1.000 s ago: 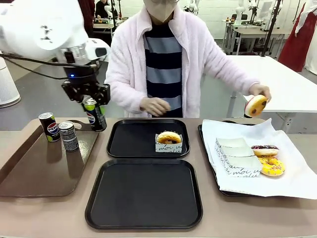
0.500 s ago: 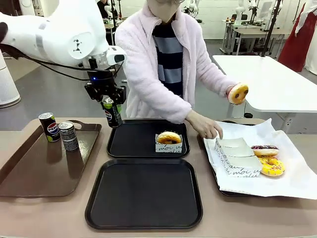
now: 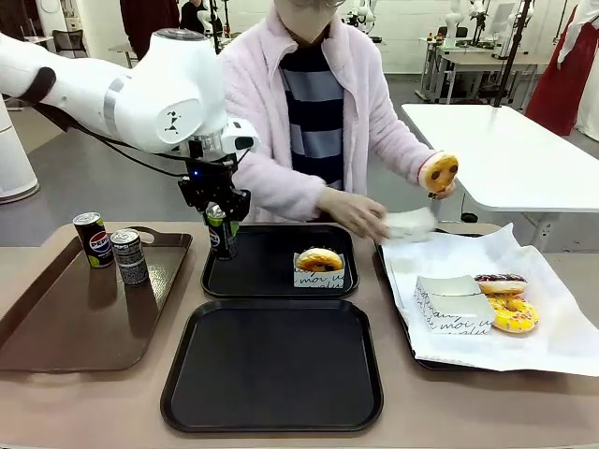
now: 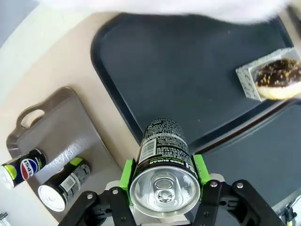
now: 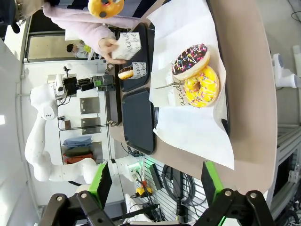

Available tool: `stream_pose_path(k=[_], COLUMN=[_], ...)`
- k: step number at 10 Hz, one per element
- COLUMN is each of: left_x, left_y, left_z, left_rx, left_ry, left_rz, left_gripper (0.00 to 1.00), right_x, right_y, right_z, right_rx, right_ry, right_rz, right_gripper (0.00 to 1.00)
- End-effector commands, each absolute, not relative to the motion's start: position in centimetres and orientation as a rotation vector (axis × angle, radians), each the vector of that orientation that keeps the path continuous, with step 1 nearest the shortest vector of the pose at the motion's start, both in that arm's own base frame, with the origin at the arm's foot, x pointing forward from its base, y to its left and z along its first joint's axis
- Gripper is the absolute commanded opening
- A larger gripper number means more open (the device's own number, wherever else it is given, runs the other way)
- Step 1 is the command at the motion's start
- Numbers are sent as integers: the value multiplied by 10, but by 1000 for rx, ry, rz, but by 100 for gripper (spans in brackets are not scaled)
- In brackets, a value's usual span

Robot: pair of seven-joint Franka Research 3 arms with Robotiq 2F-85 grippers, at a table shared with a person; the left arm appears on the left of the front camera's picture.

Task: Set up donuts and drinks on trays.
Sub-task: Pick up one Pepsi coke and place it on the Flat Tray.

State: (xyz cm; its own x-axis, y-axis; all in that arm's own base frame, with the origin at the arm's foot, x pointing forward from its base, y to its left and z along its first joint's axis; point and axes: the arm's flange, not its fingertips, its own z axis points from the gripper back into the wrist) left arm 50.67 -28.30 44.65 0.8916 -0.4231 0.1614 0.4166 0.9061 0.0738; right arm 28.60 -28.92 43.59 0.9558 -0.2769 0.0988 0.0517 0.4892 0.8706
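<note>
Across the front view's lower half: tan table (image 3: 103,407) with two black trays at centre, far tray (image 3: 253,273) above near tray (image 3: 271,374) in frame. Brown tray (image 3: 65,327) at left carries a can showing its logo (image 3: 92,239) and a second can (image 3: 129,256), both upright. Paper-lined tray (image 3: 552,351) at right has a chocolate donut (image 3: 502,282), a yellow donut (image 3: 515,315) and a stack of paper holders (image 3: 453,304). Behind: grey floor, white table (image 3: 524,159) at upper right.

Far tray holds one boxed donut (image 3: 319,259), right of centre. Left gripper (image 3: 221,223) is clamped on a held can (image 3: 222,241), upright at the far tray's left rim; can't tell if its base touches down. Right gripper (image 5: 156,186): jaws wide apart, nothing between them.

Person at top centre: raised hand (image 3: 451,188) holds a glazed donut (image 3: 437,172); other hand (image 3: 352,211) grips a loose holder (image 3: 412,224), motion-blurred. Paper hides most of the right tray. The chocolate donut sits partly behind the stack.
</note>
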Motion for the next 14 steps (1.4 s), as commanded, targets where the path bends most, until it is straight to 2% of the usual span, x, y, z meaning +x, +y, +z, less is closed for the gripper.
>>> stream_pose_path(k=[1, 3, 4, 6, 8, 11, 14], left_x=[455, 366, 346, 338, 350, 417, 455], left_y=[-271, -254, -254, -260, -263, -257, -252], left_z=[472, 484, 482, 478, 478, 486, 487], left_rx=[14, 63, 72, 74, 78, 35, 4], left_ry=[-78, -67, -74, -65, -77, -110, -101], left_rz=[-529, -642, -672, -696, -674, -558, -493], left_gripper=[59, 59, 59, 59, 59, 59, 59], right_x=[285, 285, 285, 285, 285, 285, 285], right_y=[-290, -290, -290, -290, -290, -290, -290], right_z=[436, 436, 436, 436, 436, 436, 436], right_rx=[1051, 1051, 1051, 1051, 1051, 1051, 1051], right_ry=[-242, -242, -242, -242, -242, -242, -242], right_rz=[-198, -198, -198, -198, -198, -198, -198], right_gripper=[100, 100, 100, 100, 100, 100, 100])
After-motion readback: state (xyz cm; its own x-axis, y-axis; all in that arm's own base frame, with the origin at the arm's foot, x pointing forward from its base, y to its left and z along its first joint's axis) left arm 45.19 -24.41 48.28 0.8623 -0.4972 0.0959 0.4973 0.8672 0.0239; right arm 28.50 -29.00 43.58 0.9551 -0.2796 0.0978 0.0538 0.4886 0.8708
